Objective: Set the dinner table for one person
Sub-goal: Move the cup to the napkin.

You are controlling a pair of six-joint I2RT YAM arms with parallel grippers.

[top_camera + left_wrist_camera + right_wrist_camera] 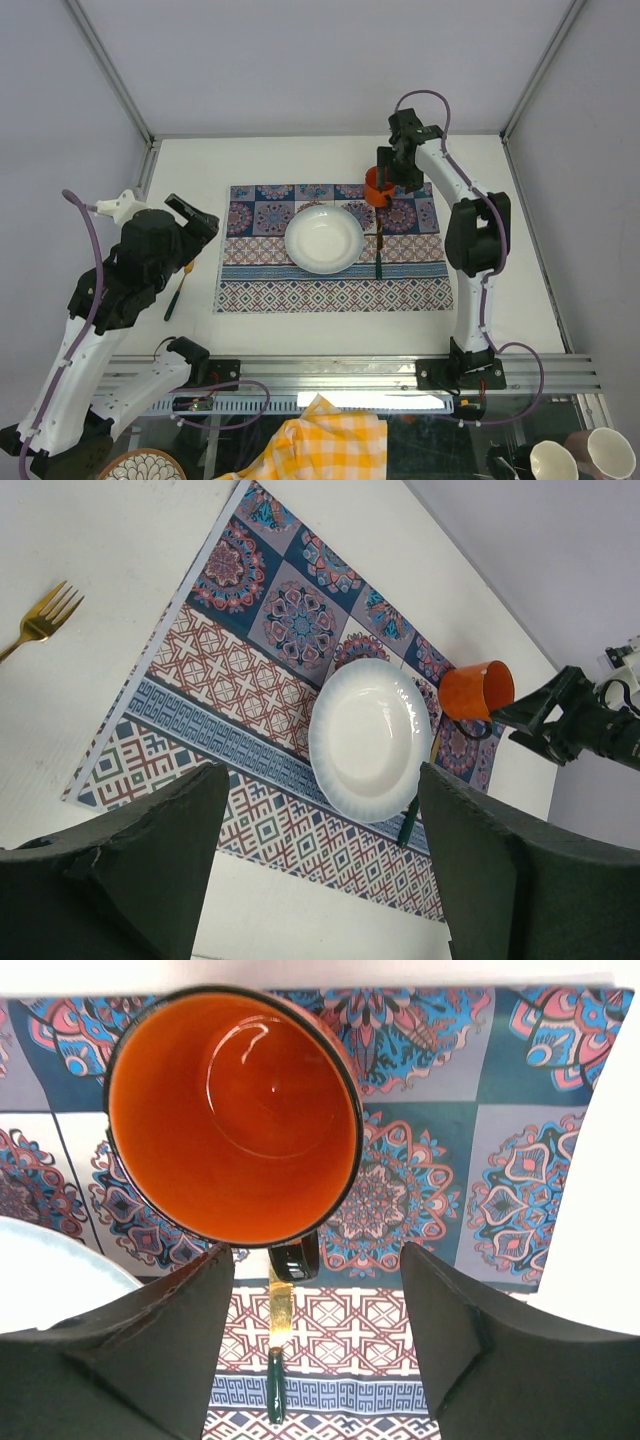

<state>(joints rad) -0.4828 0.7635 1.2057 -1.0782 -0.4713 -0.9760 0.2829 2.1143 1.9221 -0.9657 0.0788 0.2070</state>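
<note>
Though poised right at the near side of the orange mug [235, 1110], grips nothing: right gripper [313, 1255], fingers [140, 1360] spread wide, the mug's dark handle in the gap between them; cannot tell whether either finger touches it. Inside the mug, only bare, shiny orange under a dark rim, mouth up, on the far right part of a patterned cloth [260, 290]. Cloth laid flat across the middle of the white dinner table [300, 160], tiles of blue, purple and red, long edge toward the arm bases. Near its centre, a round white plate [324, 239], shallow, showing just its own glossy white inside. Just right of the plate and apart from it, a piece of cutlery [380, 250], gold blade and dark green handle, lying on the cloth with the handle toward the near edge and the far end hidden at the mug. Left gripper [318, 780] raised above the table's left side, jaws wide apart, holding nothing. Left of the cloth, apart from it on bare table, a gold fork [42, 618]. Below the near rail, a yellow checked napkin [320, 440], a patterned bowl [140, 466] and two pale cups [552, 462].
</note>
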